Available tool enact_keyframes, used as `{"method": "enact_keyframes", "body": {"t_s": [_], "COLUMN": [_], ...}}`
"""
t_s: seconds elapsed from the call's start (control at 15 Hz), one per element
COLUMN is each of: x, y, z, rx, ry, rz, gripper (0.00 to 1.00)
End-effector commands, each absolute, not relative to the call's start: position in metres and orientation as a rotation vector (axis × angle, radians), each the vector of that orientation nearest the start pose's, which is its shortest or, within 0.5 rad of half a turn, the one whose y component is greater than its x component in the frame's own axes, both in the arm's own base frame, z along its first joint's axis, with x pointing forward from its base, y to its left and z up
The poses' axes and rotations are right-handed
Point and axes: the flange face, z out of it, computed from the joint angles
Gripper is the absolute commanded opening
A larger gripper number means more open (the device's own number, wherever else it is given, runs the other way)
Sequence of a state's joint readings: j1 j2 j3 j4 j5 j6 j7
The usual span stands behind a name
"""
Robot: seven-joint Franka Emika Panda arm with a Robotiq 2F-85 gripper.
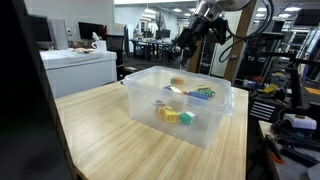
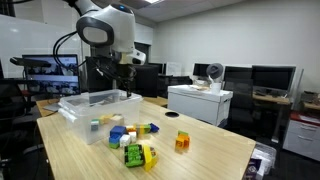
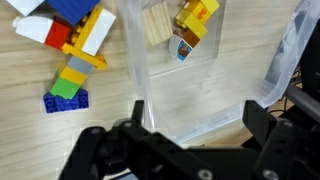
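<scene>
My gripper point(image 3: 200, 122) is open and empty. It hangs above a clear plastic bin point(image 3: 215, 85) that stands on a wooden table. In both exterior views the gripper point(image 1: 186, 45) point(image 2: 121, 68) is just above the bin point(image 1: 215, 125) point(image 2: 75, 102), touching nothing. In the wrist view a pile of coloured toy bricks point(image 3: 70, 40) lies on the table beside the bin's wall. A wooden block point(image 3: 157, 23) and a yellow-orange piece point(image 3: 195, 18) show through the clear plastic. Yellow and green blocks point(image 1: 172, 115) show at the bin.
More toy bricks point(image 2: 132, 135) and a green-yellow piece point(image 2: 140, 155) lie on the table point(image 2: 200, 160) beside the bin. An orange block point(image 2: 182, 141) stands apart. A white cabinet point(image 2: 198, 103) stands behind, with desks and monitors around.
</scene>
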State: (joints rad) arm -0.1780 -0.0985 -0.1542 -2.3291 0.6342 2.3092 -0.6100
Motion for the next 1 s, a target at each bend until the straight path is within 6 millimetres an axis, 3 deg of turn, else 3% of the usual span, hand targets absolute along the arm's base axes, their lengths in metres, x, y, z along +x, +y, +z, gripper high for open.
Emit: {"method": "enact_keyframes", "body": {"t_s": [0.0,0.2,0.4,0.67,0.93], "x": [0.496,0.513,0.526,0.537,0.543], "y": [-0.184,-0.229,-0.279,-0.337,-0.374], "z": [0.409,0.417,0.407,0.372,0.326], "rx": [-2.678,-2.661,-2.655,-2.631,-2.593], "ry": [0.308,0.519,0.754,1.081,1.401], "rz": [-0.478,-0.548,-0.597,-0.609,-0.562], "gripper": [1.00,1.00,1.00,1.00,1.00]}}
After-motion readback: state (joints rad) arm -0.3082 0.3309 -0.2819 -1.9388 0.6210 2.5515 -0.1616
